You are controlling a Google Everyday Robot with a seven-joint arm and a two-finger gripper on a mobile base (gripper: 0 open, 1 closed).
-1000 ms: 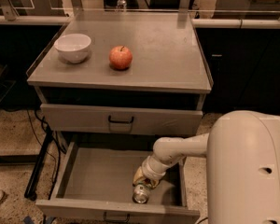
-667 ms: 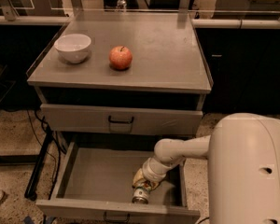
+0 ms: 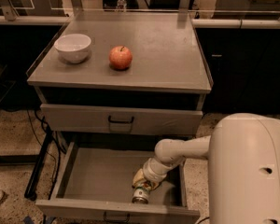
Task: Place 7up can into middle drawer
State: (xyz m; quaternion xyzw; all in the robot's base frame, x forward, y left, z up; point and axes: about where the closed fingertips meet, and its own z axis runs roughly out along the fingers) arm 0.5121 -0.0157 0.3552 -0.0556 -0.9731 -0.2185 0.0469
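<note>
At the near right of the middle drawer [image 3: 102,176], the gripper [image 3: 143,185] touched the 7up can [image 3: 141,196]; its grasp could not be told.

The gripper [image 3: 143,180], inside the middle drawer [image 3: 98,171], is hiding part of the 7up can [image 3: 141,196]. The bottom edge is cropping the handle [image 3: 115,216].

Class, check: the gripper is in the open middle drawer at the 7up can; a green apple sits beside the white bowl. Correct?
No: the camera view shows a red apple beside the white bowl. The gripper is indeed in the open middle drawer at the 7up can.
</note>
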